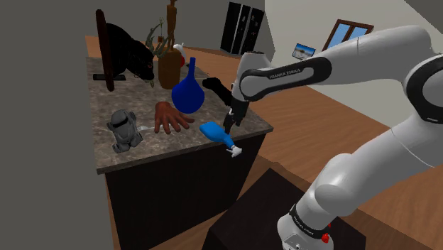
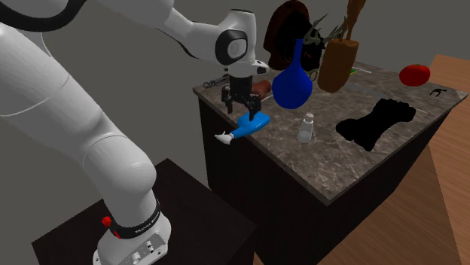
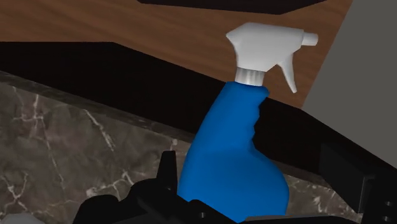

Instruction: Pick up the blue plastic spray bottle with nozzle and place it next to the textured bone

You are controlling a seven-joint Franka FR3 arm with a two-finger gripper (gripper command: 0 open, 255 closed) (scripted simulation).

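Fingers (image 3: 168,173) of the gripper (image 2: 242,109) stand apart on either side of the bottle (image 3: 229,165). 1 is close against its blue body, and the other is off it, with counter (image 3: 57,146) showing between. Nothing is held. The bottle lies on its side at the counter's edge, its white nozzle (image 3: 264,48) sticking out past the edge over the floor. The bone (image 2: 376,124), drawn black, lies well apart on the same counter, with a small white object (image 2: 305,128) standing between them. By my reading the approach is done and the task is at an early stage. Closing, lifting, carrying across and setting down beside the bone are all left.
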